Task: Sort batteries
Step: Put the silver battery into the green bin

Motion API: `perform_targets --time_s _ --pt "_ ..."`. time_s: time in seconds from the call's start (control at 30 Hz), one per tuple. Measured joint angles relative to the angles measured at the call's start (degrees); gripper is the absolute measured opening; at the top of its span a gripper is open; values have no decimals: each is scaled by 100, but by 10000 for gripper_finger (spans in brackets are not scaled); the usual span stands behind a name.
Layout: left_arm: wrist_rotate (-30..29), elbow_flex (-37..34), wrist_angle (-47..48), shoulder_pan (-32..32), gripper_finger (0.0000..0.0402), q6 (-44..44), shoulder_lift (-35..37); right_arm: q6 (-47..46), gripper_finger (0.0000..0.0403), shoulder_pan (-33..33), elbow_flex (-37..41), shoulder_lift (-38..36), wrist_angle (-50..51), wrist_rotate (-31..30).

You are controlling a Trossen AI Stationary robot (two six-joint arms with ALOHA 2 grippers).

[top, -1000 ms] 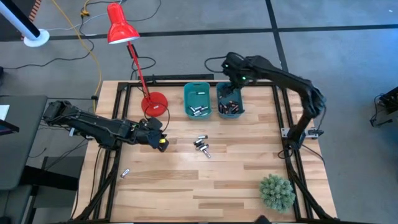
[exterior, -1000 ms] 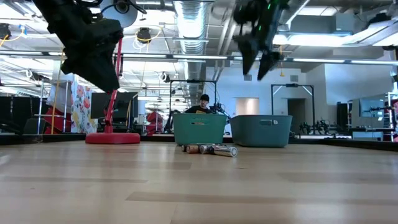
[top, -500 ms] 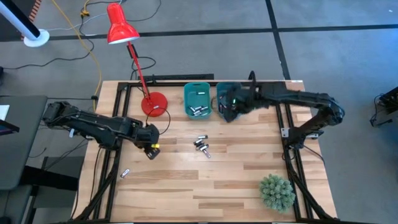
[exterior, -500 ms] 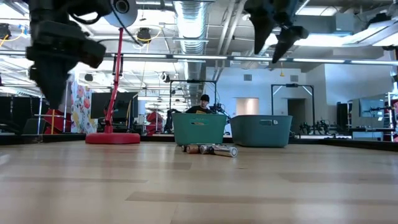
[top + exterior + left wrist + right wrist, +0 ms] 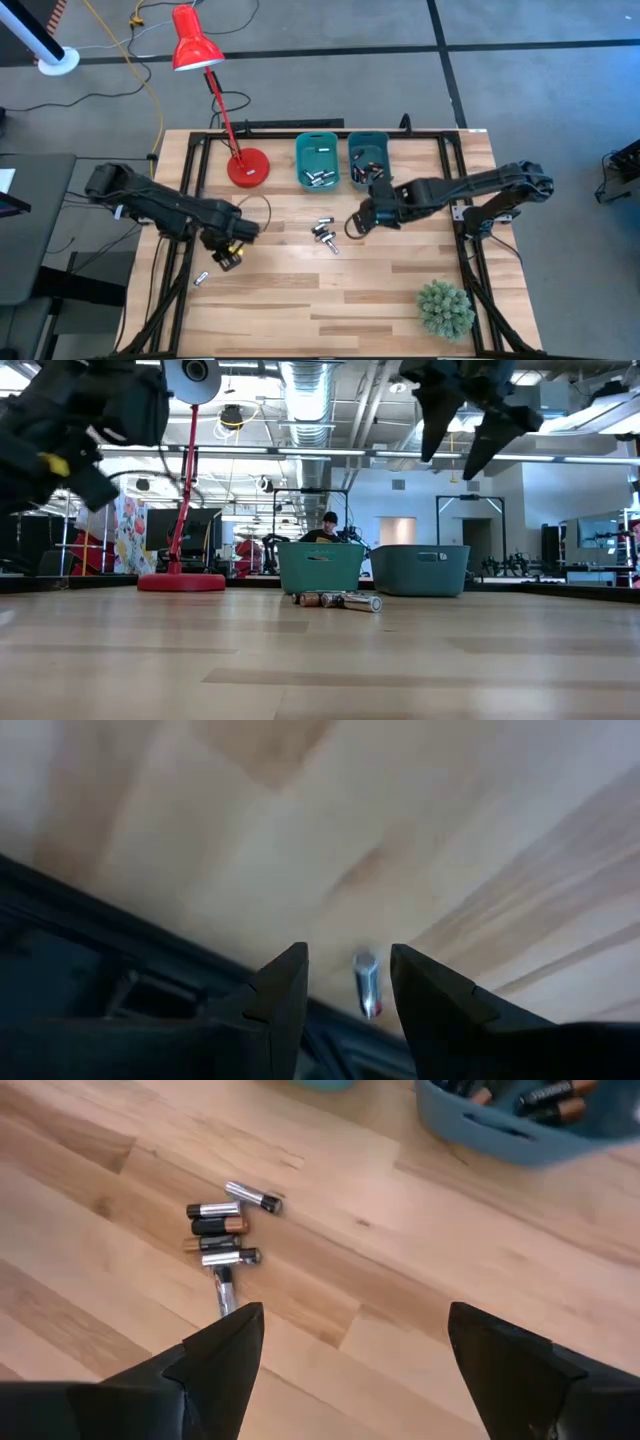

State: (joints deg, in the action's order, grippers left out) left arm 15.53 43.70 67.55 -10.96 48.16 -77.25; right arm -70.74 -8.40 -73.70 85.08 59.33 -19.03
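Right claw (image 5: pixel 352 226) swung from bins to batteries (image 5: pixel 324 234), wide open, empty.

One camera looks straight down on the pale wooden slatted surface (image 5: pixel 380 290); another sits level at its edge, facing the room. Both wrist cameras peer close at the planks — all share them.

Lone battery (image 5: pixel 367 988) between parted end effector (image 5: pixel 348 982) fingers
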Motion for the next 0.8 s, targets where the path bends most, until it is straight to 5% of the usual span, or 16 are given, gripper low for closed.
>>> perform_targets --time_s 0.43,0.8 --pt "909 0 -40 -1117 140 -212 -1387 -1122 331 -702 8 24 8 -317" --pt "1738 -933 -1688 -1434 131 469 -1478 -1241 331 -713 8 24 -11 -365"
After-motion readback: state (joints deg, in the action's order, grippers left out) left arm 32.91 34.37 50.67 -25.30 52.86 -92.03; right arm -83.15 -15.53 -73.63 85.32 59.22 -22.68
